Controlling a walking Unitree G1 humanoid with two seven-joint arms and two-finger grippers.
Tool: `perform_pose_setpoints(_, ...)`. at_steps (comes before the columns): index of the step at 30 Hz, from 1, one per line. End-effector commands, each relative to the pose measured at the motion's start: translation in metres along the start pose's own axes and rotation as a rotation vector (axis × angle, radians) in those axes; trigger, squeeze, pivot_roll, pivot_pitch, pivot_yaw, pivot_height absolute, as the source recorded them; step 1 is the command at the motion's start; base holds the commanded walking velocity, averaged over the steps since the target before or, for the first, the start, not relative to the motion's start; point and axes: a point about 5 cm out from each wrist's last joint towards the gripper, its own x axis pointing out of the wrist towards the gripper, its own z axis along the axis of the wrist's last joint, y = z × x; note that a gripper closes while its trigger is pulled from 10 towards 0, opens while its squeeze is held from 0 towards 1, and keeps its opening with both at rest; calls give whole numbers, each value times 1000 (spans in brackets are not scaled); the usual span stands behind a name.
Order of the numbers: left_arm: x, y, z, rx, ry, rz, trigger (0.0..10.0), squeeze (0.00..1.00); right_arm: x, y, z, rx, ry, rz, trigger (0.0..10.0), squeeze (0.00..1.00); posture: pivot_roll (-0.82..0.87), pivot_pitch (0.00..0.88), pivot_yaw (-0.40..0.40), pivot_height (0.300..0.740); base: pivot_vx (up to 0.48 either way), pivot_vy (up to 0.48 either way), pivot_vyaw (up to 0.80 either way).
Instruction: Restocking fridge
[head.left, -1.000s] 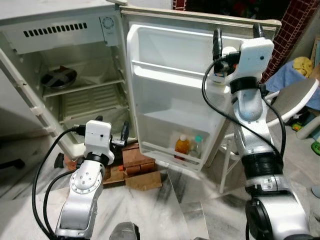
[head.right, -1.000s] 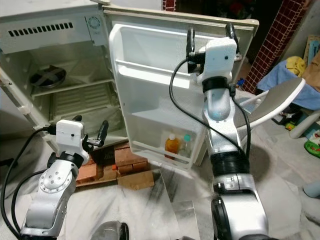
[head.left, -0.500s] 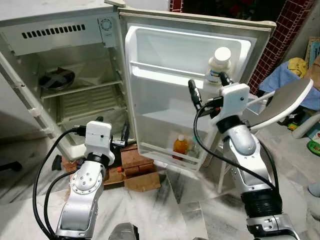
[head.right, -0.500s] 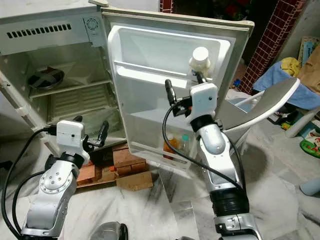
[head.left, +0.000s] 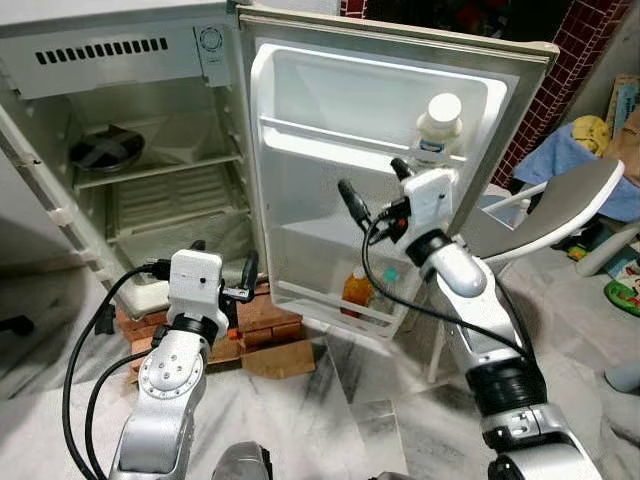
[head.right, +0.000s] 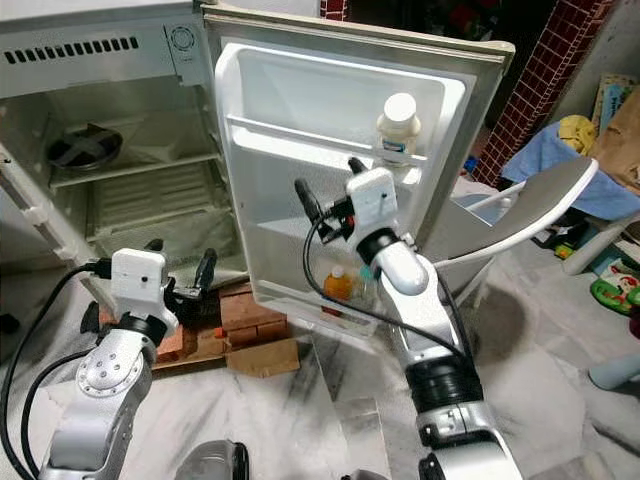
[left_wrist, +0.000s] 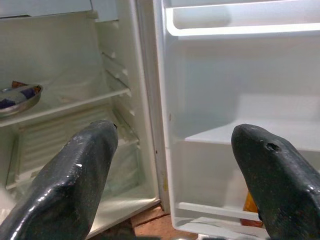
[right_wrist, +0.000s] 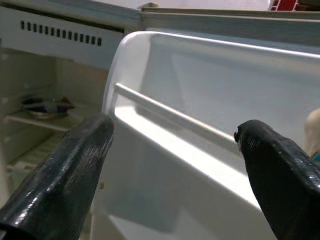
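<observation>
I see the fridge (head.left: 130, 170) standing open, its door (head.left: 330, 200) swung wide ahead of both grippers. A white-capped bottle (head.left: 437, 132) stands upright on the door's upper shelf, just beyond and above my right gripper (head.left: 375, 190), whose fingers are spread and hold nothing. An orange bottle (head.left: 357, 290) sits in the bottom door shelf — below the right gripper's jaws. A dark dish (head.left: 107, 151) rests on the upper interior shelf. My left gripper (head.left: 222, 272) hovers low before the cabinet, above the bricks (head.left: 262, 318) — its fingers parted, empty.
</observation>
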Motion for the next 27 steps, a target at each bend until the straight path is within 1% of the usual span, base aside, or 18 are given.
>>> perform_pose_setpoints(1,-3,-2,1,2,5,2,10000,0,4,-8,3,-13,-10,-22,10000,0,134,90,-37,740,0,0,0)
perform_pose_setpoints(8,-7,-4,1,1,14,-4,10000,0,13,-11,7,-48,-18,-22,10000,0,139,115,-40,740,0,0,0)
perform_pose_setpoints(12,-8,0,1,4,23,6,10000,0,15,-20,7,-71,-5,-34,10000,0,139,121,-41,740,0,0,0)
perform_pose_setpoints(16,-9,0,1,5,25,6,10000,0,15,-25,9,-71,-8,-43,10000,0,141,126,-42,740,0,0,0)
perform_pose_setpoints(21,-10,-1,1,5,30,7,10000,0,5,-23,1,-68,20,-52,10000,0,141,126,-44,740,0,0,0)
perform_pose_setpoints(22,-10,-1,1,5,30,8,10000,0,-1,-23,-6,-72,49,-64,10000,0,141,126,-44,740,0,0,0)
perform_pose_setpoints(24,-10,-1,1,5,31,7,10000,0,-7,-24,-12,-74,78,-85,10000,0,140,127,-41,740,0,0,0)
perform_pose_setpoints(27,-9,0,1,5,33,5,10000,0,-8,-29,-14,-95,93,-112,10000,0,136,128,-38,740,0,0,0)
